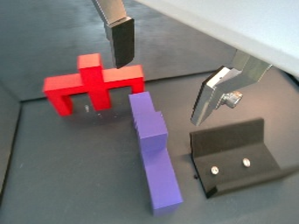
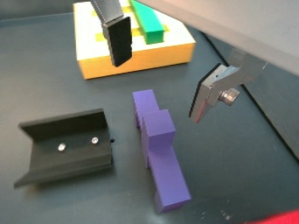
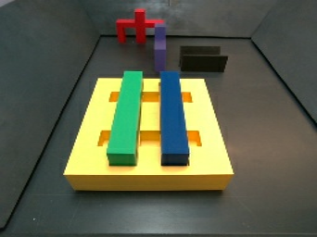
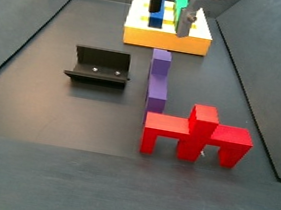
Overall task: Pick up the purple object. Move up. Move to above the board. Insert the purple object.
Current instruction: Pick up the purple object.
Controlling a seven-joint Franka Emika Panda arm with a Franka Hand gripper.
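The purple object (image 1: 155,153) (image 2: 158,149) stands on the dark floor, and both side views show it (image 3: 160,39) (image 4: 159,80) between the red piece and the board. My gripper (image 1: 166,70) (image 2: 162,68) hangs open above the purple object's middle, with nothing between its fingers. A side view shows the gripper (image 4: 171,14) high in front of the board (image 4: 167,41). The yellow board (image 3: 148,176) (image 2: 135,59) carries a long green bar (image 3: 124,116) and a long blue bar (image 3: 173,116).
A red piece (image 1: 93,87) (image 4: 195,137) stands at the purple object's far end from the board. The dark fixture (image 1: 239,153) (image 2: 65,149) (image 4: 98,67) sits beside the purple object. Sloped walls ring the floor.
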